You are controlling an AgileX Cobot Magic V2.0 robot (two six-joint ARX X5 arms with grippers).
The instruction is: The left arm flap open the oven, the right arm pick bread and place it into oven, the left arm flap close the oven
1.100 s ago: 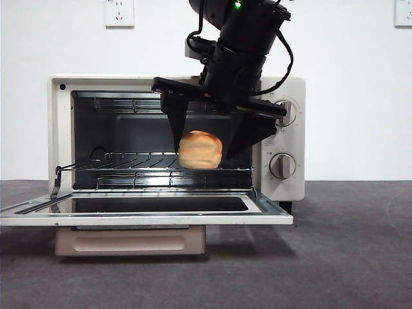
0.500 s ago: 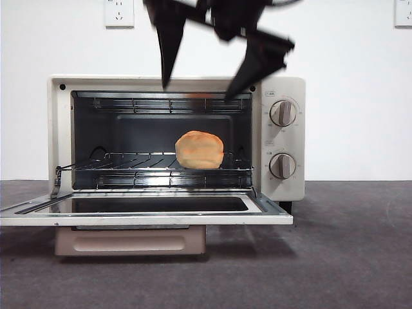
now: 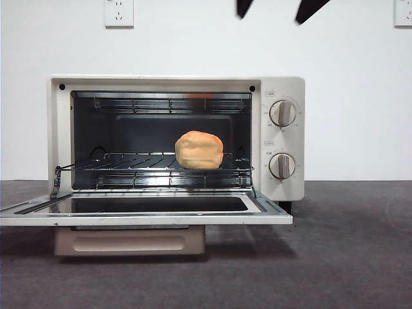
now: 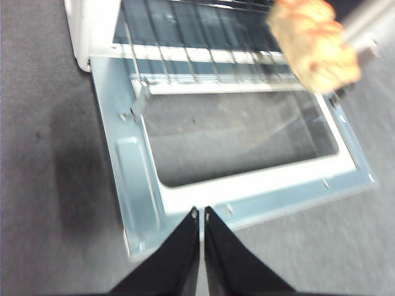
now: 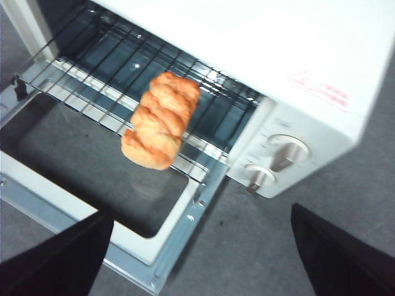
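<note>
The cream-white oven (image 3: 283,138) stands with its door (image 3: 148,215) flapped down flat. The golden-brown bread (image 3: 199,150) lies on the wire rack (image 3: 129,162) inside, toward the knob side, with nothing touching it. My right gripper (image 3: 275,8) shows only as two black tips at the top edge, high above the oven. In the right wrist view its jaws (image 5: 202,213) stand wide open and empty, with the bread (image 5: 162,120) well clear of them. My left gripper (image 4: 200,213) is shut and empty, hovering in front of the lowered door (image 4: 247,191).
Two round knobs (image 3: 283,112) sit on the oven's right panel. Dark grey tabletop (image 3: 347,257) spreads in front and to the right. A white wall with sockets (image 3: 119,11) stands behind.
The right gripper let go of the bread on the rack and rose up and away, from inside the oven mouth to the top edge of the front view. The bread stayed put.
</note>
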